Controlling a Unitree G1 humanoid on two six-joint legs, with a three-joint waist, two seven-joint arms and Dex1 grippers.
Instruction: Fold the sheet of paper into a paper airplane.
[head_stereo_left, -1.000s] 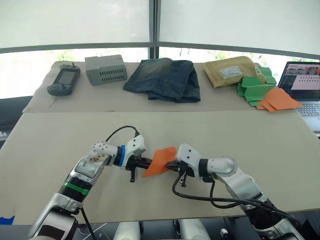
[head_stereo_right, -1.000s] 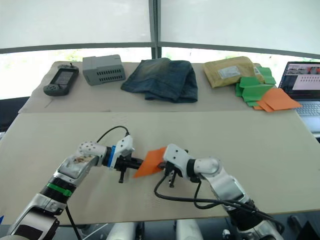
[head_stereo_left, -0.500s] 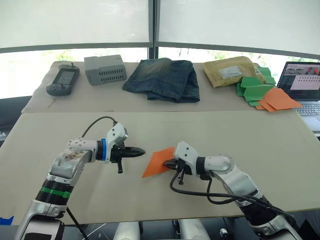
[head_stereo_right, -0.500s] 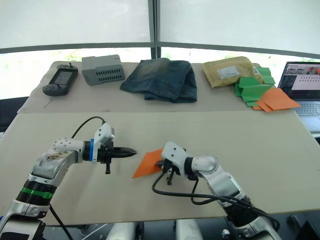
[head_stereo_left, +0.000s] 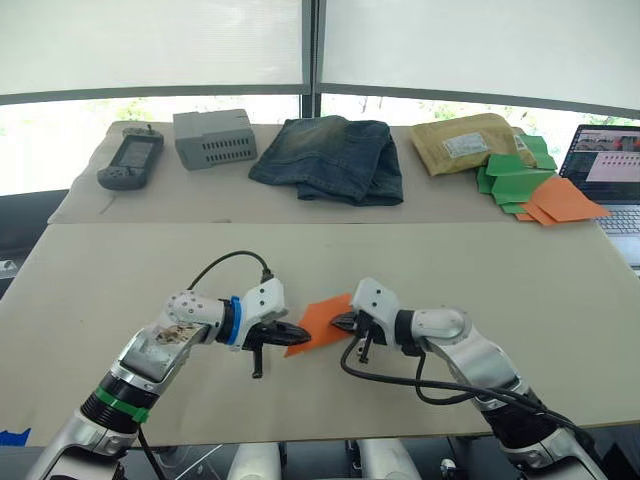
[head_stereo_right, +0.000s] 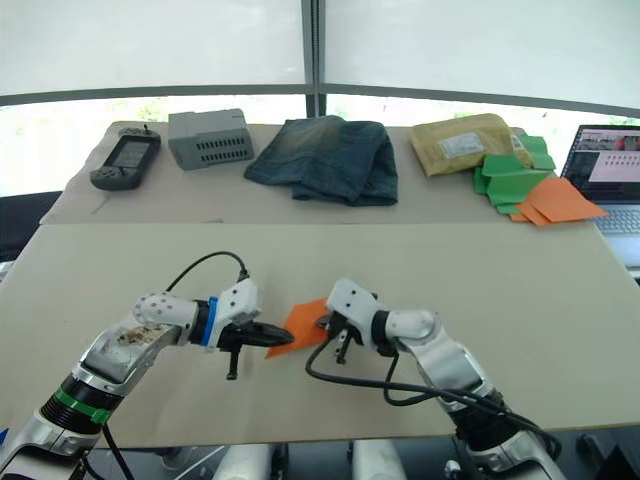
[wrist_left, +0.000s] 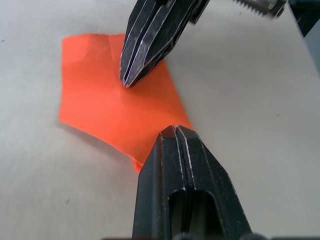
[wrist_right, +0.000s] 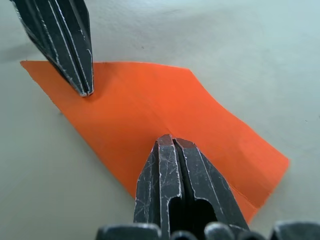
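Because both grippers, left (head_stereo_left: 296, 331) and right (head_stereo_left: 340, 321), have their fingers pressed together and only bear down on opposite ends of the paper (head_stereo_left: 322, 322), which lies flat around the middle of the table's (head_stereo_left: 520, 280) front part, we judge that uneven pressure could slide or skew it before a crease sets. We have open table all around, with the jeans (head_stereo_left: 330, 157) and other clutter well apart at the back.

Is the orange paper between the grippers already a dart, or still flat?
Still flat. The paper lies on the table as a broad, slightly curled piece with faint creases, not a slim dart. Both grippers' shut fingers press on it.
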